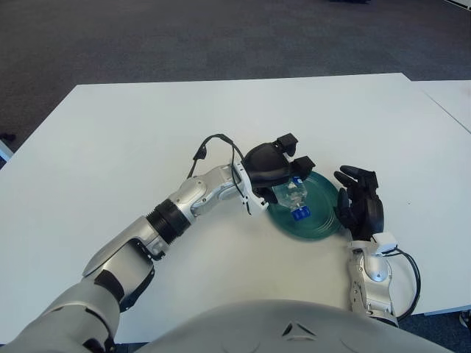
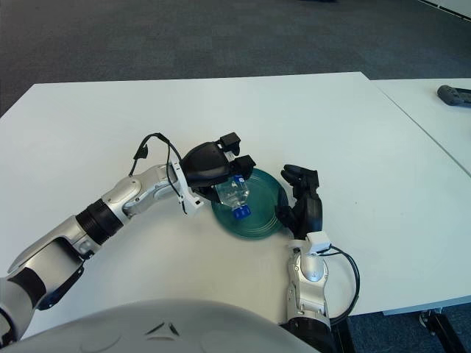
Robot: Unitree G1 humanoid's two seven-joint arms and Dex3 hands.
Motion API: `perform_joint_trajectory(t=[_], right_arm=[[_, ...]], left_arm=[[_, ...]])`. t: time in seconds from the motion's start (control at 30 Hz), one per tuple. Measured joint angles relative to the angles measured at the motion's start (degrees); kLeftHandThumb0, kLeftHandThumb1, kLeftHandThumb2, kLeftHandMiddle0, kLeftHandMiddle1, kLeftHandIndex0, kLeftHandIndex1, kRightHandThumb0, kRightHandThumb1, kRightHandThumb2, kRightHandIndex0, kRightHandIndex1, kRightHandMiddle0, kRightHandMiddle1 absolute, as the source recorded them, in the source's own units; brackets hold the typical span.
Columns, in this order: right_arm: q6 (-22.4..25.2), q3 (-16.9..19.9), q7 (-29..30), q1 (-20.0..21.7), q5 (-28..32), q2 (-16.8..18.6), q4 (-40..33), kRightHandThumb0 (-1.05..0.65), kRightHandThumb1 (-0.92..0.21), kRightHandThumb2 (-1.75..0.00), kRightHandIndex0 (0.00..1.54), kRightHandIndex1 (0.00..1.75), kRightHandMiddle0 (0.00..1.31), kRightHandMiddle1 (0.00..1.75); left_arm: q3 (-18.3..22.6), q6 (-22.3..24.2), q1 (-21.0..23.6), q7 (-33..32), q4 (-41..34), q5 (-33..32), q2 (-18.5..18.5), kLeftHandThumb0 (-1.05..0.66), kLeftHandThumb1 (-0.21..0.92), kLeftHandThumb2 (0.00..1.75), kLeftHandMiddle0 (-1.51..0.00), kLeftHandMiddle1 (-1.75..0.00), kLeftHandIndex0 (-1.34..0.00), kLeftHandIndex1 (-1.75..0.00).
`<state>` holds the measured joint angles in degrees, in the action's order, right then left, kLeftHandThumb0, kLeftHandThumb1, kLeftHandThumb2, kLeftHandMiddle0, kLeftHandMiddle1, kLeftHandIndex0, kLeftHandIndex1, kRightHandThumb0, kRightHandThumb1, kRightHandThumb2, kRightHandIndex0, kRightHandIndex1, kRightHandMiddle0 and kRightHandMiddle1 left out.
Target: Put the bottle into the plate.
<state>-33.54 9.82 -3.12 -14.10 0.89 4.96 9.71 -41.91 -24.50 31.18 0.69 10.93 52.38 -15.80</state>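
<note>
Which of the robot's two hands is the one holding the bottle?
Its left hand, reaching over the green plate with fingers closed on the clear bottle. The right hand holds nothing, showing just right of the plate.

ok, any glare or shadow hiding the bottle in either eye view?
Left eye view: even light, no glare; the clear bottle reads faintly against the green plate, its upper end covered by the left robot hand. Right eye view: same, blue cap visible; right robot hand at the plate's right edge.

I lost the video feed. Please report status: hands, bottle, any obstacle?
Left hand over plate, bottle under its fingers. Grip unclear. Right hand at plate's right edge, idle. No obstacle seen.
</note>
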Motion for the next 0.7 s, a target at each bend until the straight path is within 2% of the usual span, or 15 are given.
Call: perform_joint_trajectory(t=[0.1,0.27,0.7], right_arm=[[0.0,0.01,-0.6,0.0,0.01,0.02,0.0,-0.74,-0.92,-0.58,0.15,0.41,0.02,1.52],[0.0,0.03,-1.21,-0.01,0.04,0.07,0.0,-0.75,-0.92,-0.59,0.2,0.37,0.01,1.48],[0.01,1.2,-0.85,0.13,0.14,0.81,0.0,-0.75,-0.91,-0.56,0.08,0.98,0.15,1.54]], left_arm=[[-0.43,0.0,0.0,0.0,0.62,0.02,0.95,-0.46,0.34,1.28,-1.07,-1.75,-0.59,-1.75],[-1.07,-0.01,0.0,0.0,1.82,0.05,2.43,-0.46,0.34,1.28,-1.06,-1.75,-0.59,-1.75],[-1.78,0.0,0.0,1.08,4.72,0.04,4.83,-0.47,0.33,1.29,-1.02,-1.75,-0.6,-1.75]])
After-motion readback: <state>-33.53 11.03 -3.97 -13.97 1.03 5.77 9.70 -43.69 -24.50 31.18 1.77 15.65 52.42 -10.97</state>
